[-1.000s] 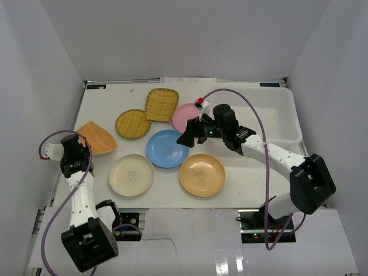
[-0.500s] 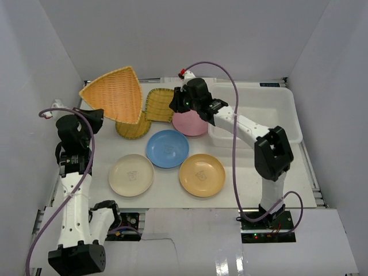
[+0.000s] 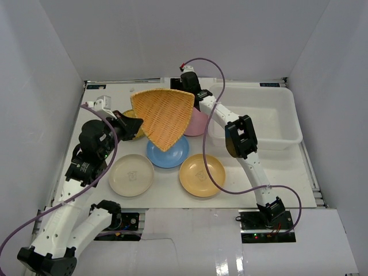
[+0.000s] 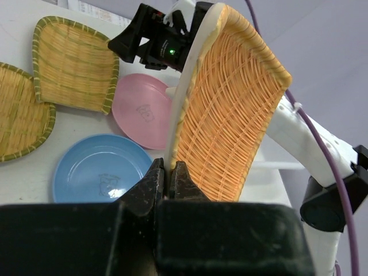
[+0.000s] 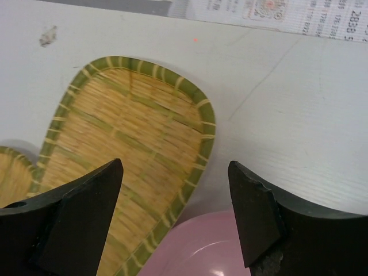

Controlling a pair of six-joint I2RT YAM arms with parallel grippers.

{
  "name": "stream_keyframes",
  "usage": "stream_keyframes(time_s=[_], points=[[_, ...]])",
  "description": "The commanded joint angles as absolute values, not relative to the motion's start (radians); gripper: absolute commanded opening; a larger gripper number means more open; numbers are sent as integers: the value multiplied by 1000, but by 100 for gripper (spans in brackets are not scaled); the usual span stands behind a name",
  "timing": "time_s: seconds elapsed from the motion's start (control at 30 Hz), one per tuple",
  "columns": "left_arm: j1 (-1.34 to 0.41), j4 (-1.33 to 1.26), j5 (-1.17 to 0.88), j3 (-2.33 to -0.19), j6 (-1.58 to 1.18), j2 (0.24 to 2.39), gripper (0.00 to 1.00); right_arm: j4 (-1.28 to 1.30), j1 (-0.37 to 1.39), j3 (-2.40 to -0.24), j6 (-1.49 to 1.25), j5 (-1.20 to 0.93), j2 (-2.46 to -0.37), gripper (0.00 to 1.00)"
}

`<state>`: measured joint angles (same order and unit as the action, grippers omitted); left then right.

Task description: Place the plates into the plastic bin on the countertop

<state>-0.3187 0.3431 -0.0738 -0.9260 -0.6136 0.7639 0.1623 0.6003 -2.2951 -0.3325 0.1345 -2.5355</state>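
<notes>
At mid-frame, left gripper [image 4: 165, 172] clamped the rim of the woven plate [image 3: 163, 115], held clear for carrying; right gripper [image 5: 175, 169] gaped open

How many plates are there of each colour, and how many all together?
Woven: 3, the orange woven plate in the left gripper, the round woven plate and the squarish woven plate
Pink plate: 1
Blue plate: 1
Cream plate: 1
Orange-yellow plate: 1
Total: 7 plates
</notes>
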Motion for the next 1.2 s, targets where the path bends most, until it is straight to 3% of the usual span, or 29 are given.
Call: stream_keyframes(time_s=[0.0,0.4,0.53,0.73,0.83,0.87,1.03,1.17], points=[[-368,246,-15,-989,-584,726,0,75,580,-2355,-344,107,-2563,80],[-394,149,-91,-951,-606,739,0,-15,575,-2359,-466,75,-2675,69],[-403,143,-84,-942,-595,744,0,-80,575,-2352,-540,43,-2712,59],[-411,144,-74,-939,-581,739,0,-138,575,-2335,-601,51,-2724,59],[-411,144,-72,-936,-583,735,0,-170,575,-2316,-620,40,-2723,48],[-411,143,-75,-934,-584,735,0,-204,575,-2307,-624,37,-2714,39],[-414,140,-83,-928,-598,736,0,-279,575,-2263,-638,55,-2656,12],[-414,132,-81,-940,-603,742,0,-340,574,-2203,-672,49,-2584,8]])
